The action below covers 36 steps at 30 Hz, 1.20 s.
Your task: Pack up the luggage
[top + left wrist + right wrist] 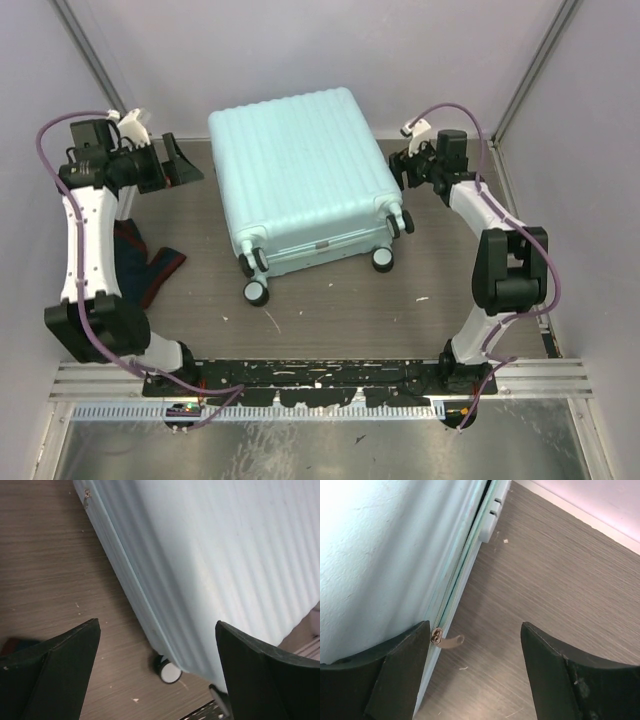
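From above, the luggage (300, 170) lies flat and shut on the counter (340, 310), in the middle toward the far edge. Its ribbed mint shell faces up and its black wheels (256, 292) are turned to the near edge. The left claw (188, 162) hangs near the left side of the suitcase, and the right claw (408, 172) is just beside its right side. As far as I can tell, neither one touches it. A dark garment (150, 268) with red trim lies at the left edge of the counter, outside the suitcase.

In the left wrist view, the two fingers (55, 670) are spread wide with nothing held between them. Beyond them are the ribbed shell, two wheels and, high on the side seam, a small zipper pull (87, 495).

In the right wrist view, the fingers (385, 675) are also spread and empty. A metal zipper tab (448, 641) sticks out of the closing seam, just beside the inner edge of the left finger and apart from the other one.

I judge that the step in hand is work on the zipper, probably to open the case, because the garment is not packed. The next move calls for the right claw to shift a little until the tab stands between both fingers. It then has to pinch this thin piece firmly and draw it along the seam.
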### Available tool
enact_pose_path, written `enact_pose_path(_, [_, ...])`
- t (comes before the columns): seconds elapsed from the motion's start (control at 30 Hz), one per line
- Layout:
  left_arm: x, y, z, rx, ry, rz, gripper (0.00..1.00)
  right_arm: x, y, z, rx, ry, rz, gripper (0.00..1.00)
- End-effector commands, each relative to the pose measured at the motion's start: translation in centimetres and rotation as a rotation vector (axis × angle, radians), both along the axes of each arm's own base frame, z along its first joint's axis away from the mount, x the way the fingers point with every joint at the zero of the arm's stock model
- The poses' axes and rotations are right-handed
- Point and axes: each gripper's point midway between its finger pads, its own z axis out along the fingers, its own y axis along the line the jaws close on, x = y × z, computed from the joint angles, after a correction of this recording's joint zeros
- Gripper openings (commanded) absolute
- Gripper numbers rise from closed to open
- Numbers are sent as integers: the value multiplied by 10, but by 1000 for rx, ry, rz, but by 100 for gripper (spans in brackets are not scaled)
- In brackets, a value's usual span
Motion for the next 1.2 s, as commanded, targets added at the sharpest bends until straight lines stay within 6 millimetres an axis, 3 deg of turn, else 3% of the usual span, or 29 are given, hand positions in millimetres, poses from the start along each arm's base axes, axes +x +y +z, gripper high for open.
enact_pose_path(0.0, [25,-1,10,-219,81,34,98,-78,99,11,9,5,349,78])
enact_pose_path(0.2, [53,-16,-4,-355,121,-63,100,-132,132,17,7,-34,450,78])
enact_pose_path(0.33, [59,-41,-22,-375,182,-171,90,-166,147,21,25,-27,479,79])
enact_pose_path(0.53, [53,-114,-47,-330,218,-388,67,-193,123,27,23,-20,383,80])
enact_pose_path(0.7, [48,-168,-70,-280,257,-555,58,-224,106,27,-12,-22,401,80])
enact_pose_path(0.87, [43,-214,-81,-172,254,-694,56,-238,98,27,-11,-18,386,79])
enact_pose_path(0.97, [63,-214,-68,-140,190,-658,59,-236,101,31,21,-17,366,78])
enact_pose_path(1.1, [96,-187,-32,-60,47,-558,67,-229,117,39,95,-13,340,77])
enact_pose_path(1.17, [102,-173,-14,-21,-12,-524,73,-226,129,41,110,-17,354,77])
